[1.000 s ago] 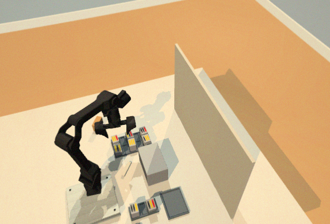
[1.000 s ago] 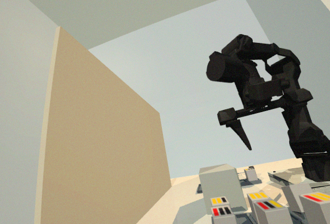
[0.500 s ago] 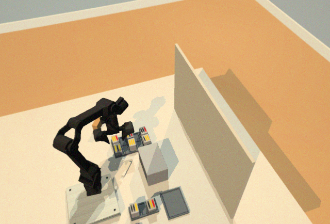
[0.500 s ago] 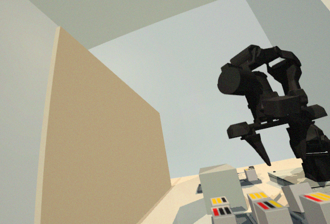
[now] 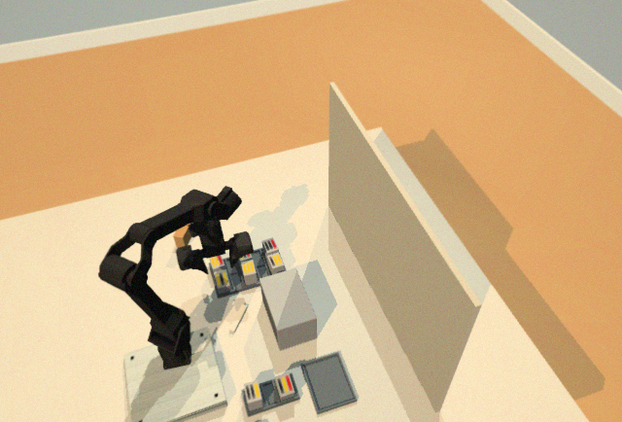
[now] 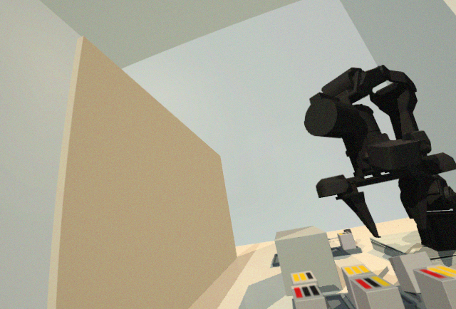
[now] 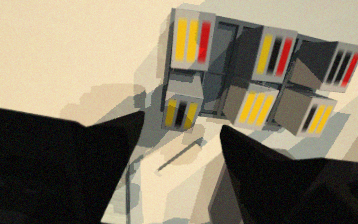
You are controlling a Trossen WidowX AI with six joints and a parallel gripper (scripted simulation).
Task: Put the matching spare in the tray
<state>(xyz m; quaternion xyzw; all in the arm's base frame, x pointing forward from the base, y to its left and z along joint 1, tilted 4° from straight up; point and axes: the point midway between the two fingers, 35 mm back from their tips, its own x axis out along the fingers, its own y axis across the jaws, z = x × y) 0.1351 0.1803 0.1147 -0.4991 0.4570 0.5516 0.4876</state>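
Observation:
My gripper (image 5: 221, 268) (image 7: 183, 123) is open and empty, above the near left end of the spares rack (image 7: 212, 92). Between and beyond its fingertips in the wrist view is the yellow-black-yellow spare (image 5: 221, 281) (image 7: 181, 113), which seems to lean. Behind it stands the yellow-yellow-red spare (image 7: 192, 40). Further right are the yellow-black-red spare (image 7: 275, 54), the all-yellow spare (image 7: 256, 106), the black-black-red spare (image 7: 342, 67) and the black-yellow-yellow spare (image 7: 316, 118). The dark tray (image 5: 328, 383) is empty. A large grey block (image 5: 289, 308) (image 6: 305, 258) shows no code here; I cannot read the mounted unit's code.
A small rack at the front holds a black-and-yellow-striped unit (image 5: 254, 395) and a unit with a red stripe (image 5: 286, 387). A tall panel (image 5: 391, 238) (image 6: 141, 174) stands on the right in the top view. An orange block (image 5: 181, 236) lies behind the arm. A thin bar (image 5: 240, 318) (image 7: 179, 156) is near the rack.

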